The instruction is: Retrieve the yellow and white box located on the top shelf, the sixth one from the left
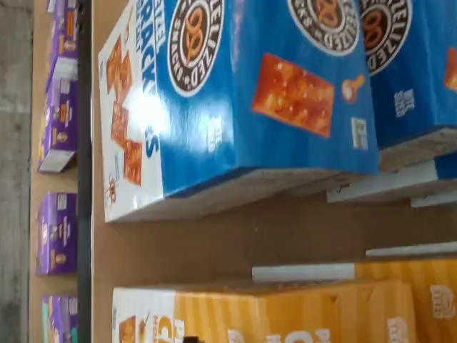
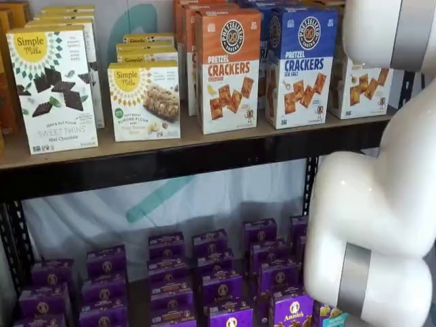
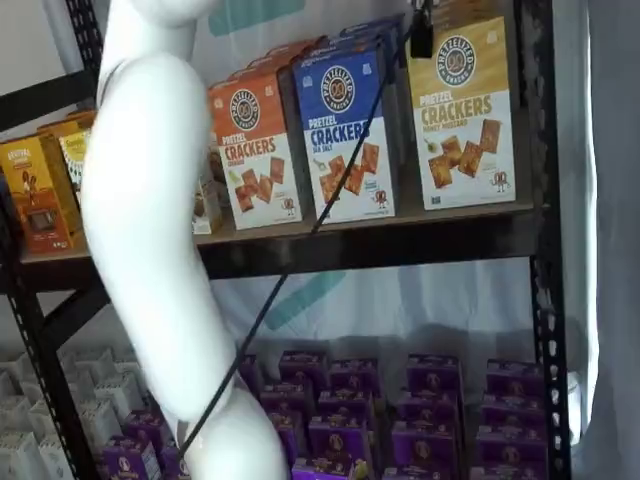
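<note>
Up at the end of the top shelf (image 3: pixel 470 222), hard by the black upright (image 3: pixel 535 150), the yellow box (image 3: pixel 462 110) stands in its place, front face square to the shelf's front edge and base flat on the board. It is the front one of its row, just beside the blue box (image 3: pixel 345 130), with a narrow gap between them. In a shelf view the arm (image 2: pixel 388 197) covers part of it, so only a slice of its white half (image 2: pixel 360 87) shows there.

The gripper (image 3: pixel 421 35) shows only as a small black shape at the top edge of a shelf view, with a cable trailing down from it, just off the yellow box's upper corner. I cannot tell whether the fingers are apart or together, and nothing appears to be held in them.

From the wrist view, the camera looks down on the blue box (image 1: pixel 250 93) and the yellow box (image 1: pixel 285 314), with bare board between them.

So I would say the reach is made and the arm is over the right spot, near the target. Nothing is grasped yet. Left to do: settle the fingers on the yellow box, close, and draw it out past the front edge without dragging its blue neighbour.
</note>
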{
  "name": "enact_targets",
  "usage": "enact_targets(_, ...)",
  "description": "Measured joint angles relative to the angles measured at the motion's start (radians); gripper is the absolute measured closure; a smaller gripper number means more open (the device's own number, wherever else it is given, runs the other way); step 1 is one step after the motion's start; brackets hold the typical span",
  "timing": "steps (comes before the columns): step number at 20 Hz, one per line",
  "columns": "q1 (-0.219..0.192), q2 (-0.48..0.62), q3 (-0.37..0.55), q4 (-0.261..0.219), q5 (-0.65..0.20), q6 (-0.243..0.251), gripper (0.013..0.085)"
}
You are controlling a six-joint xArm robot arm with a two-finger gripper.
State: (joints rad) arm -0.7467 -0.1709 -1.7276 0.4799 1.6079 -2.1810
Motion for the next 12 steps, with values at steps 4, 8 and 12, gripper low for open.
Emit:
enact_targets(4,0.036,0.048,-0.069,-0.088,0.042,0.013,0.013)
enact_targets(8,0.053,0.07,-0.09,-0.116,0.043,0.021,0.013)
enact_targets(12,0.066,0.074,-0.087,-0.129,0.023,0.023,0.013)
